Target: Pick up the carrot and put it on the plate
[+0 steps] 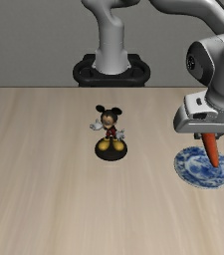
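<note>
An orange carrot [214,148] hangs point-down between the fingers of my gripper [213,139], which is shut on its upper part. The carrot's tip hovers just above the blue-and-white patterned plate [196,167], which lies on the wooden table at the exterior view's right. The gripper's white body sits directly over the plate, and the arm reaches in from the upper right.
A Mickey Mouse figurine [110,130] on a dark round base stands near the table's middle, left of the plate. The robot's base [111,68] is at the far edge. Bare wooden tabletop [54,189] spreads to the left and front.
</note>
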You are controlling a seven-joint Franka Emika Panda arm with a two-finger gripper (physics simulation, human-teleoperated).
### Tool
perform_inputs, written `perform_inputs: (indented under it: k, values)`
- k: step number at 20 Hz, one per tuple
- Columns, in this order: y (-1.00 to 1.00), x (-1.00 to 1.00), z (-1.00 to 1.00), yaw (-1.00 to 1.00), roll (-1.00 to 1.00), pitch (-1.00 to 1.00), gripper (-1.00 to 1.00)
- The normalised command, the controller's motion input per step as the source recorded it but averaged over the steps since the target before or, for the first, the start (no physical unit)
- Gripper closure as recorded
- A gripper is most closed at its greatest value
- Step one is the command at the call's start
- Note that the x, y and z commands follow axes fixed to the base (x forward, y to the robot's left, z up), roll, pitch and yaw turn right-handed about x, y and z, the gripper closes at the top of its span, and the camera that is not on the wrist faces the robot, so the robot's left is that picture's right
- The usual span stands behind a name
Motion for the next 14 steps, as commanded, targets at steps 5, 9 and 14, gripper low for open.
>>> perform_inputs:
  k: [5,9,14]
  values:
    - [0.00,0.00,-0.20,0.00,0.00,0.00,-1.00]
    - [0.00,0.00,0.00,0.00,0.00,0.00,-1.00]
    - [0.00,0.00,0.00,0.00,0.00,0.00,-1.00]
